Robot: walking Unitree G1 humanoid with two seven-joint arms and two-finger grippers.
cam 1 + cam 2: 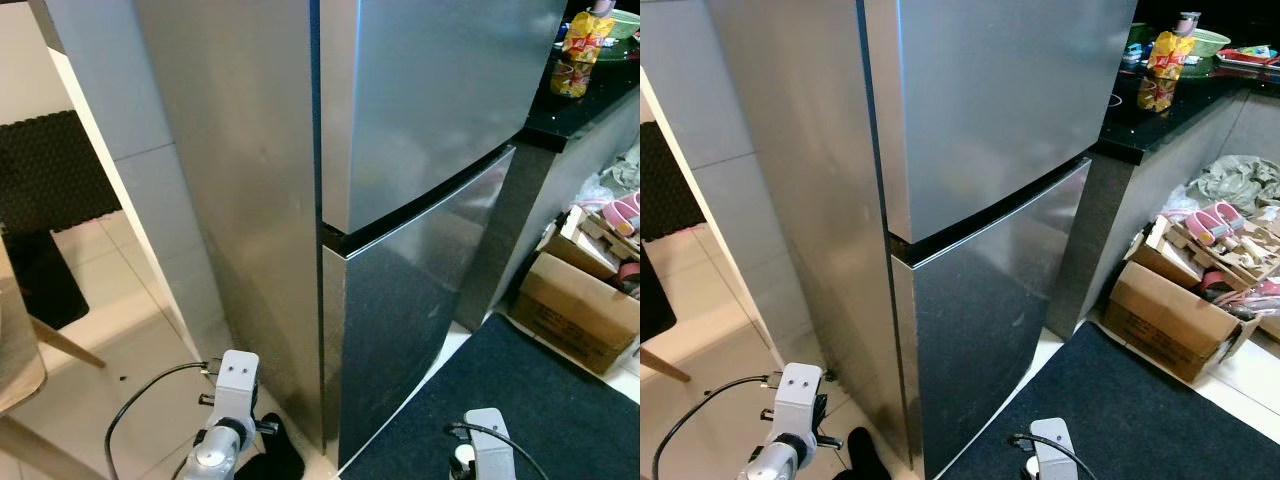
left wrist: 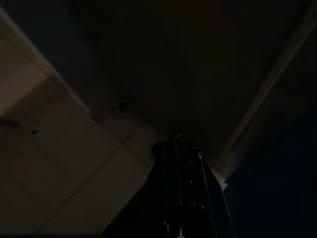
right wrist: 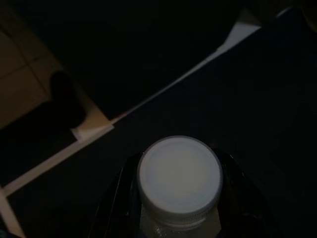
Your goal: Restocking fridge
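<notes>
fridge (image 1: 430, 150): brushed steel, satin | mat (image 1: 540, 400): dark matt cloth | box (image 1: 575, 310): cardboard | cap (image 3: 179, 174): smooth plastic

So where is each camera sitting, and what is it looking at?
Left eye view: on the head, looking down at the closed fridge; both silver wrists show at the bottom.
Right eye view: beside it, same fridge, plus a cardboard box and dark mat.
Left wrist view: along the left gripper, very dark, tiled floor beyond.
Right wrist view: along the right gripper, holding a white-capped bottle over the mat.
Both eye views share the fridge.
</notes>
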